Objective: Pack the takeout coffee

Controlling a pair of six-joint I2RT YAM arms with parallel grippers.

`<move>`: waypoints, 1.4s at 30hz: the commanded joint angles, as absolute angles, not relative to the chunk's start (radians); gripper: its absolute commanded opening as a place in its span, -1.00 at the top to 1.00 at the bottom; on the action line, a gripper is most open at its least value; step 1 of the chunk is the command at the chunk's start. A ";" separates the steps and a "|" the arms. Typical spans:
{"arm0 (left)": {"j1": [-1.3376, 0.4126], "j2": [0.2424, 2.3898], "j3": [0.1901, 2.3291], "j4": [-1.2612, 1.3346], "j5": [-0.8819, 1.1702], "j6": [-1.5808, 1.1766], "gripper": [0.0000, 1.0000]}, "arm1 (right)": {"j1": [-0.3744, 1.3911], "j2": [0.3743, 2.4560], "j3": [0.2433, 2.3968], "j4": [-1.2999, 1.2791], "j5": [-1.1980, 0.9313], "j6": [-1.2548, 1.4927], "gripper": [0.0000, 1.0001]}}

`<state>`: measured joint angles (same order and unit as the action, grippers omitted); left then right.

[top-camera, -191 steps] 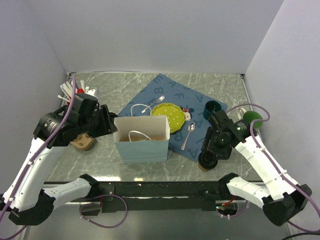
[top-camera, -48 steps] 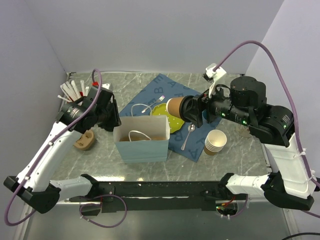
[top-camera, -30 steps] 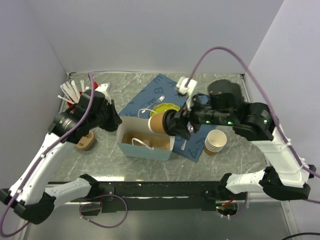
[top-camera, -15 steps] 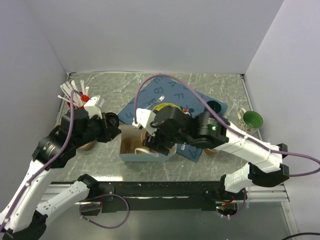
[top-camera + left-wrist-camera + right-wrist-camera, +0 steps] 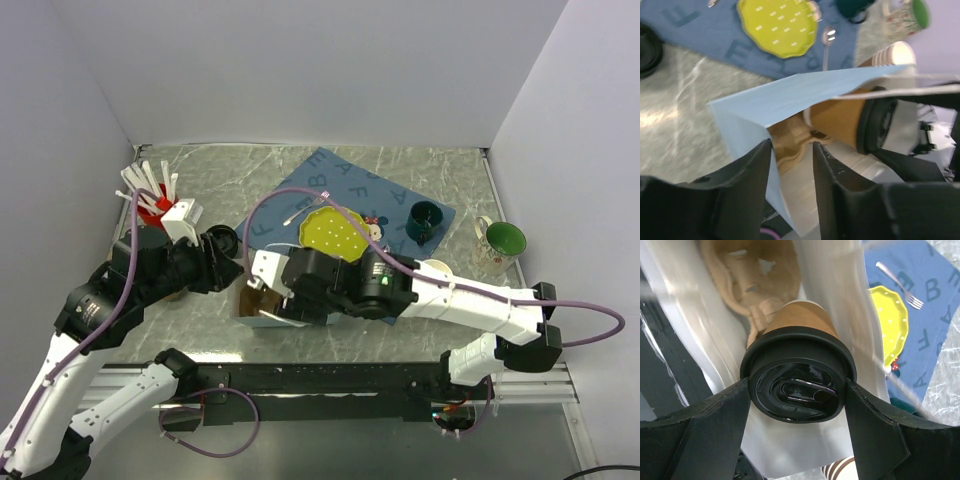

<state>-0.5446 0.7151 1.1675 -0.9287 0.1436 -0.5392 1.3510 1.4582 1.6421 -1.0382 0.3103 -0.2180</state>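
The coffee is inside the light blue bag, tilted onto its side with the black lid toward the bag mouth. The right fingers are clamped on the coffee, 1 on each side of the lid rim. The left fingers stand apart, with the bag's near wall edge in the gap between them; whether they touch the paper cannot be told. The bag sits on the worktop, just beside the blue mat. On the mat: 1 yellow plate, 1 spoon. A stack of lidless cups shows beyond the bag.
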 commanded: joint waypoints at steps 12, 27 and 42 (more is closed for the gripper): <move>-0.545 0.706 1.332 -1.278 0.158 -0.704 -0.36 | 1.470 1.413 1.519 -0.931 0.422 -0.121 0.38; -0.545 0.641 1.210 -1.221 0.177 -0.712 -0.17 | 1.485 1.402 1.491 -0.914 0.453 -0.110 0.38; -0.545 0.621 1.135 -1.022 0.334 -0.597 0.85 | 1.494 1.408 1.496 -0.916 0.465 -0.126 0.40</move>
<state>-0.5446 0.6624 1.1503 -1.1297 0.2451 -0.6384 1.4784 1.4399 1.4956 -0.9497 0.4267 -0.1204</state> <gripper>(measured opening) 0.112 0.774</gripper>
